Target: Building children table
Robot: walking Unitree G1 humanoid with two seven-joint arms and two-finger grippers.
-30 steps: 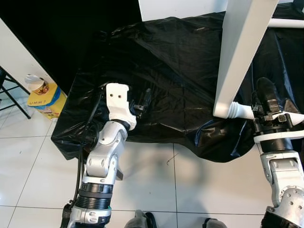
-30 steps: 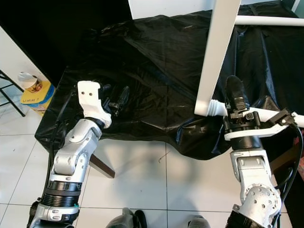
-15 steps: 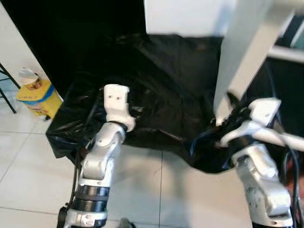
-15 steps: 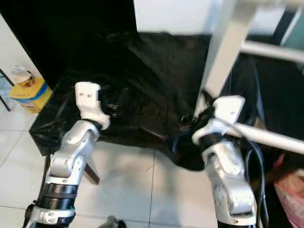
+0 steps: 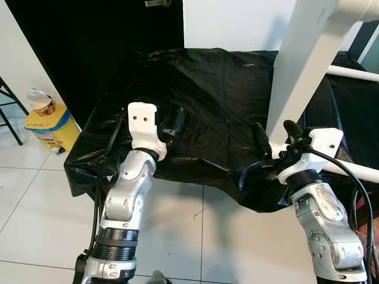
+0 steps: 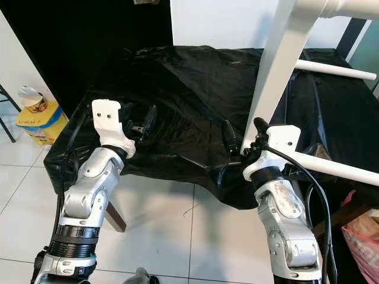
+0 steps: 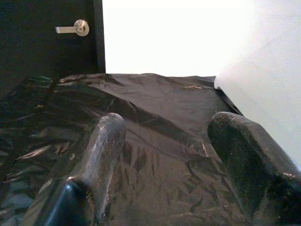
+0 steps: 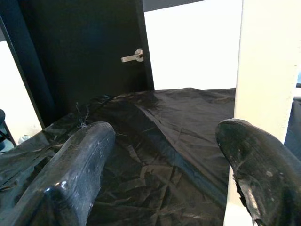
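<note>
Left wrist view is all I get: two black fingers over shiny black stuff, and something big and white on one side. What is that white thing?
Observer: A white tabletop, standing on its edge on the black sheet, with round white legs sticking out to the right.
Operator: Is my other hand holding it?
Observer: No. The right hand is open beside the tabletop's near edge, gripping nothing.
Operator: Anything on the floor?
Observer: A yellow box with a paper cup on top, off to the robot's left on the white tiles.
</note>
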